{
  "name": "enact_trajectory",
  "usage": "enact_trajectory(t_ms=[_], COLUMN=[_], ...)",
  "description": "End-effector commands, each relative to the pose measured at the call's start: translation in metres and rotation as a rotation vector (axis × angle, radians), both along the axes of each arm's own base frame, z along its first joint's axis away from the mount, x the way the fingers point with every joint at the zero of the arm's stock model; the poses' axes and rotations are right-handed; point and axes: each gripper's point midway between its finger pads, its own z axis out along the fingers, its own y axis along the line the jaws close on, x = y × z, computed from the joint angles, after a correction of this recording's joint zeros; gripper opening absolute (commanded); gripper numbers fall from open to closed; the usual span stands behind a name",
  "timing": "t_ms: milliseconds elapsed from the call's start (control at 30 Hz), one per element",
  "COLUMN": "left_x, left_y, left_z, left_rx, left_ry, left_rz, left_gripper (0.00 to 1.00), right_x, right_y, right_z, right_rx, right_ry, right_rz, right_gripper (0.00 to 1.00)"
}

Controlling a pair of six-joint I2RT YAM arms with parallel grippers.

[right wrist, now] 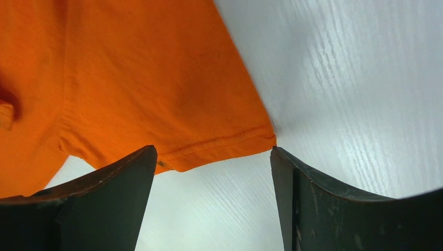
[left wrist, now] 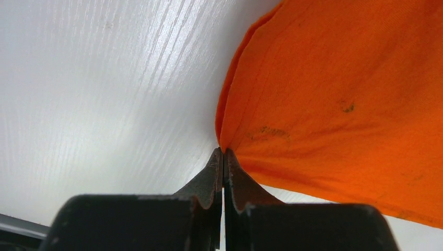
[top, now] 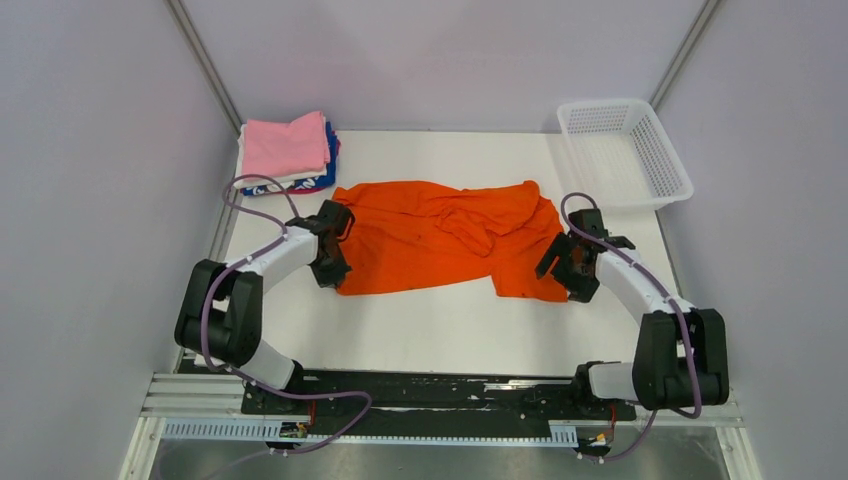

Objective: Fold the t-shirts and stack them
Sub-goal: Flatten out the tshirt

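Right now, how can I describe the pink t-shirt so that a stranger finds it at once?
Look at the white table and go to its far left corner, where a small stack of folded shirts lies. The pink t-shirt is the top one, above white and blue layers, whereas the orange t-shirt lies unfolded mid-table.

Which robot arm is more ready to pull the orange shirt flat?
Left. The left pincer is shut on the edge of the orange t-shirt. The right pincer is open, with the hem corner between its fingers, gripping nothing yet.
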Motion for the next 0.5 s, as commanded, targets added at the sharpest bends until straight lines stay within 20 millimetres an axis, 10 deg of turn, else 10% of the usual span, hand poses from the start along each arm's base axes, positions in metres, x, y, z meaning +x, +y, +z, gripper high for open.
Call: enact_trajectory(t_ms=[0,267,467], left_x=[-0.002,-0.006,-0.002], left_y=[0.003,-0.001,-0.008], left_z=[0.013,0.018,0.024], left_rx=[0.007,-0.032,-0.077], left_ry=[-0.035,-0.067,-0.108], left_rz=[-0.009,0.003,-0.016], left_gripper=[0.00,0.00,0.00], right_x=[-0.003,-0.001,0.028], right_y=[0.006,0.004,0.010], right_z=[-0.019,-0.042,-0.036], right_rx=[0.033,0.016,0.017], right_ry=[0.058,0.093,0.008], right_rz=[-0.011,-0.032,-0.018], right_gripper=[0.78,0.64,0.01])
